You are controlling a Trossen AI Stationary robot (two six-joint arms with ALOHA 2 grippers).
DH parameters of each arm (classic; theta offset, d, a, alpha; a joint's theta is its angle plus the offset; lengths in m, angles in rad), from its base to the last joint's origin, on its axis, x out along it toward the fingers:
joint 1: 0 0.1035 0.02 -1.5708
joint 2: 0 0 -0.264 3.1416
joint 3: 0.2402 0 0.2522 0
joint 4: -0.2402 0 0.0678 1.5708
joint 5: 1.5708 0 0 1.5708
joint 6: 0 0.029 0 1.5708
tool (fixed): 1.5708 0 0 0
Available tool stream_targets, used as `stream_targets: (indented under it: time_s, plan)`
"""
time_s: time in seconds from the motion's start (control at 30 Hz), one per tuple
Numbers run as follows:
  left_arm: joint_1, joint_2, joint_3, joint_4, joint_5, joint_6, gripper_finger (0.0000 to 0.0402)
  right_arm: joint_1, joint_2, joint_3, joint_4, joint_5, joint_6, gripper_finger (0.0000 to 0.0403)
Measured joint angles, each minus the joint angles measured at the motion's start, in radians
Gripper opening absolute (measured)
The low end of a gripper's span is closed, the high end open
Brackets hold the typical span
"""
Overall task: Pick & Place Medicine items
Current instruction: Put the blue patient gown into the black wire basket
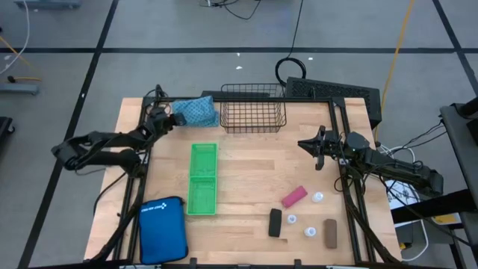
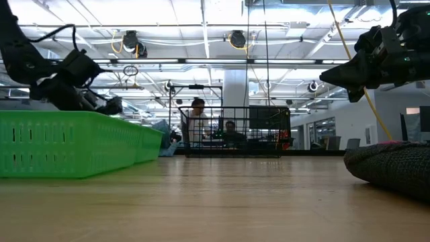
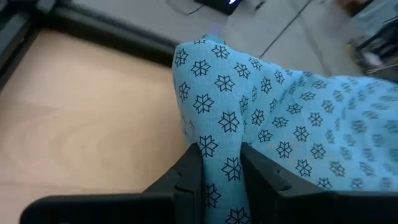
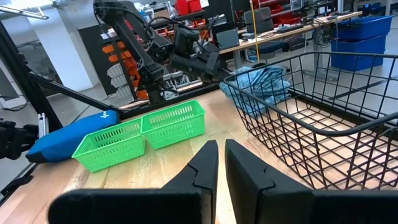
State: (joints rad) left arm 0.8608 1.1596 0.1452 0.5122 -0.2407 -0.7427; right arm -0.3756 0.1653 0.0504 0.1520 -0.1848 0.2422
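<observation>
The medicine items lie on the table's near right part: a pink piece (image 1: 294,196), a black piece (image 1: 275,222), a brown piece (image 1: 330,232) and three tiny white bottles (image 1: 318,197) (image 1: 292,219) (image 1: 309,232). My left gripper (image 1: 169,118) is at the far left corner, shut on a light-blue cloth bag with a star pattern (image 1: 197,112). My right gripper (image 1: 302,144) hangs shut above the table's right middle, pointing left and touching nothing; the items lie nearer than it. My left gripper pinches a raised fold of the light-blue patterned cloth (image 3: 225,163) between its two fingers (image 3: 189,177). It comes at the fold roughly level from the table's left. The rest of the bag (image 3: 311,118) bulges beyond the fingers at the table's far edge.
A black wire basket (image 1: 253,107) stands at the far edge, right of the cloth bag. A green two-part tray (image 1: 202,178) lies left of centre. A large blue zip pouch (image 1: 163,229) lies at the near left corner. Bare wood shows between tray and items. People sit in the room behind.
</observation>
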Motion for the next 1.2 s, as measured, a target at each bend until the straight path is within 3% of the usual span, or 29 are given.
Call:
stream_targets:
  time_s: [0.33, 0.57, 0.87, 1.2]
  plan:
    - [-0.082, -0.259, 0.057, -0.114, -0.009, 0.029, 0.0076, 0.0, 0.0, 0.0, 0.0, 0.0, 0.0, 0.002]
    - [-0.156, -0.372, 0.265, -0.391, -0.132, 0.144, 0.0076, 0.0, 0.0, 0.0, 0.0, 0.0, 0.0, 0.002]
    - [-0.313, -0.351, 0.522, -0.43, -0.219, 0.268, 0.0076, 0.0, 0.0, 0.0, 0.0, 0.0, 0.0, 0.002]
    - [-0.466, -0.118, 0.708, -0.338, -0.234, 0.33, 0.0075, 0.0, 0.0, 0.0, 0.0, 0.0, 0.0, 0.002]
